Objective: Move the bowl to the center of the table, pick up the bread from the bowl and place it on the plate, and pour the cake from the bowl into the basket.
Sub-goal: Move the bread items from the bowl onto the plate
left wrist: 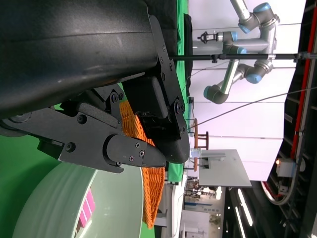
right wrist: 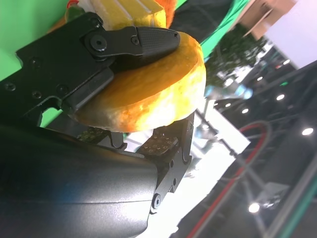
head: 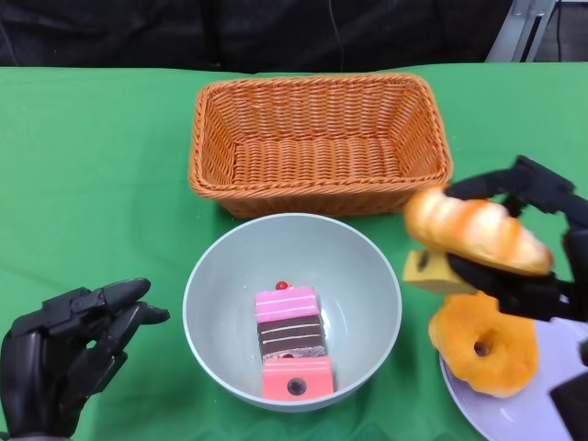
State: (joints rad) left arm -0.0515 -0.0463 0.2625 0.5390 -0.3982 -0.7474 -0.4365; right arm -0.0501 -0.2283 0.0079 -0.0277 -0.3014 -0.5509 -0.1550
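I see the green surface (head: 92, 165) filling nearly the whole head view, and everything I need is grouped close in front of the robot, within reach of both arms. The wicker basket (head: 320, 142) sits at upper centre, just behind the bowl, which I judge makes the later pour a short tip forward. The grey bowl (head: 292, 308) is at lower centre, so the centring step looks done to me. Inside it, toward the lower middle, lies the layered cake (head: 290, 340), pink and brown with a small red dot on top; it stays there for the pour.

The plate (head: 514, 413) shows only partly at the lower right corner, with a doughnut (head: 483, 342) resting on its rim side; that leaves less free room for the bread than I would like. A small yellow block (head: 427, 273) sits between bowl and doughnut, partly hidden.

My right hand (head: 528, 248), at right of the frame, holds the bread (head: 475, 231) lifted clear of the bowl and just above the doughnut; the right wrist view shows fingers (right wrist: 148, 39) clamped across its top with more underneath. I take this as mid-carry toward the plate.

My left hand (head: 64, 363), at lower left, holds nothing, its fingers loosely spread, just beside the bowl, probably waiting to take it.
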